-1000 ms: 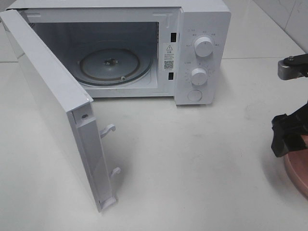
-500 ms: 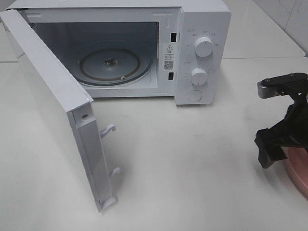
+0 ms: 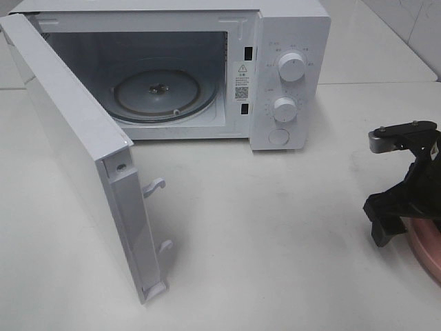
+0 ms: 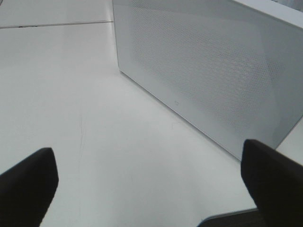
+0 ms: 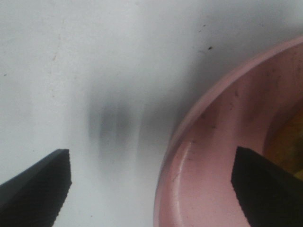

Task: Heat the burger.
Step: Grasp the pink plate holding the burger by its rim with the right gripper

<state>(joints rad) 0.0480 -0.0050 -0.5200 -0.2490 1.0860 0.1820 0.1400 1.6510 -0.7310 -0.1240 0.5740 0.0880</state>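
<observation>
Plate [image 5: 208,142], pink and scuffed, lies directly under my right tool [image 5: 149,165], whose jaws stand wide apart and grip nothing. One fingertip hangs over the white counter [image 5: 71,56], the other over the plate's inside. Just past that second fingertip I see a golden-brown sliver, which I take for the burger [image 5: 289,137], sitting in the plate. The frame edge cuts off the rest of it, and the high camera shows only the plate's rim beneath the tool.

Ahead of the right tool, well apart across the counter, stands the white microwave [image 3: 293,21]. Its two knobs [image 3: 291,67] are on the side nearer this tool, and the glass turntable [image 3: 157,93] lies in the open cavity beyond them. The door [image 3: 69,158] is swung out on the side far from the right tool.

My left tool [image 4: 147,156] is spread wide too and holds nothing. It is over the counter, with the door's perforated outer face near in front of it, not touching
</observation>
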